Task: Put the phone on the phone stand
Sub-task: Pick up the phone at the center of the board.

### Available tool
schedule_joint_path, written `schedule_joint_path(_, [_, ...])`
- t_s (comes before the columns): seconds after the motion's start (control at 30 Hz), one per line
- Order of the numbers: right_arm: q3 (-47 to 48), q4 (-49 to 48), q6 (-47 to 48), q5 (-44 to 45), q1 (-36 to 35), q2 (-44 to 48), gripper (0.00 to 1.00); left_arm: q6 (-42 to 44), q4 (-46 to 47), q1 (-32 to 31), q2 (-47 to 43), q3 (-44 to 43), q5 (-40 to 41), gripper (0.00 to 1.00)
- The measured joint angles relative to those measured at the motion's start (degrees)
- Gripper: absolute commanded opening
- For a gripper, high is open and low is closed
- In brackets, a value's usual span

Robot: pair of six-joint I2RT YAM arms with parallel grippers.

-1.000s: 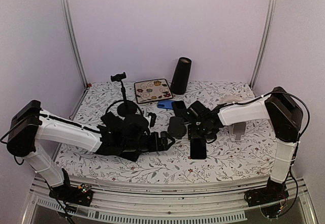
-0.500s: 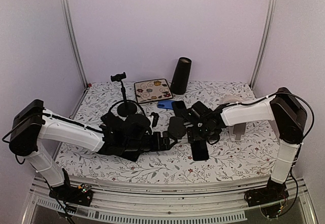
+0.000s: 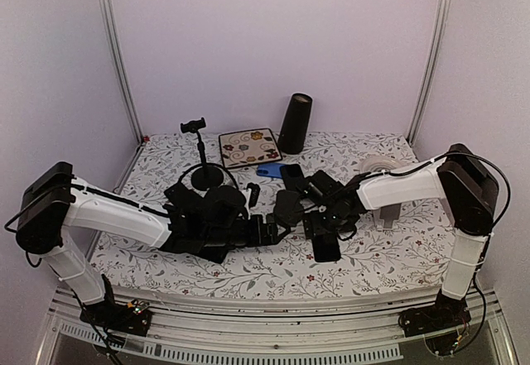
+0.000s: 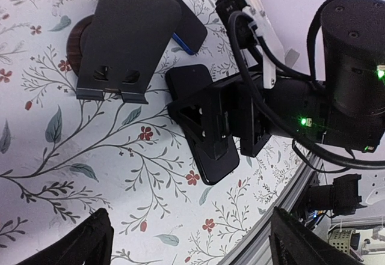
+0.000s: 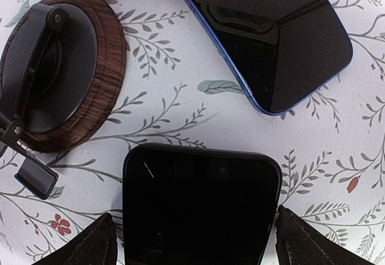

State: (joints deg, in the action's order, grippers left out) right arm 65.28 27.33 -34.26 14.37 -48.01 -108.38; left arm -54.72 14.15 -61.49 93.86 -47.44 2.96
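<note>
Plainly the job is at its early stage: the black phone (image 5: 201,208) lies flat on the bench (image 3: 248,278), face up, just beside the phone stand (image 4: 127,36) but not on it, and the stand's sloped back and front lip are bare. The right claw (image 5: 195,214) hangs directly over the phone with its fingers spread wide, one off each long edge, and no firm grip shows. The left claw (image 4: 186,212) is also spread wide and holds nothing, hovering low on the near side of the stand. Judging from this, what is left is nearly everything: closing on the phone, lifting it, tilting it and setting its lower edge into the stand's lip. By count there are two arms and three clear phones, the black one, a blue-edged phone (image 5: 277,36) lying beyond it and a blue one beside that. A dark slab at the edge of the right wrist view is too cropped to name. There is one wood-based stand, one clamp on a pole (image 3: 194,125), one black cylinder (image 3: 295,123) and one patterned tile (image 3: 249,147).
</note>
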Motion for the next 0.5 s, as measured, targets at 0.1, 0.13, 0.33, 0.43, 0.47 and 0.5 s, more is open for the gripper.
schedule_joint_path(0.1, [-0.39,-1.03,0.04,-0.22,0.00,0.00,0.86,0.00,0.13,0.00,0.02,0.00,-0.04,0.90])
schedule_joint_path(0.13, [-0.44,-1.27,0.09,-0.20,0.00,-0.04,0.85,0.00,0.13,-0.02,0.02,0.00,-0.04,0.89])
schedule_joint_path(0.33, [-0.09,-2.49,0.50,0.04,0.00,-0.68,0.71,-0.02,0.15,-0.20,0.02,0.00,-0.09,0.88])
schedule_joint_path(0.43, [0.02,-2.51,0.50,0.04,0.00,-0.70,0.66,-0.02,0.15,-0.22,0.02,0.00,-0.17,0.87])
schedule_joint_path(0.47, [0.04,-2.51,0.50,0.04,0.00,-0.70,0.65,-0.02,0.15,-0.22,0.02,0.00,-0.17,0.87])
schedule_joint_path(0.5, [0.04,-2.49,0.50,0.04,0.00,-0.68,0.65,-0.02,0.15,-0.22,0.02,0.00,-0.17,0.86])
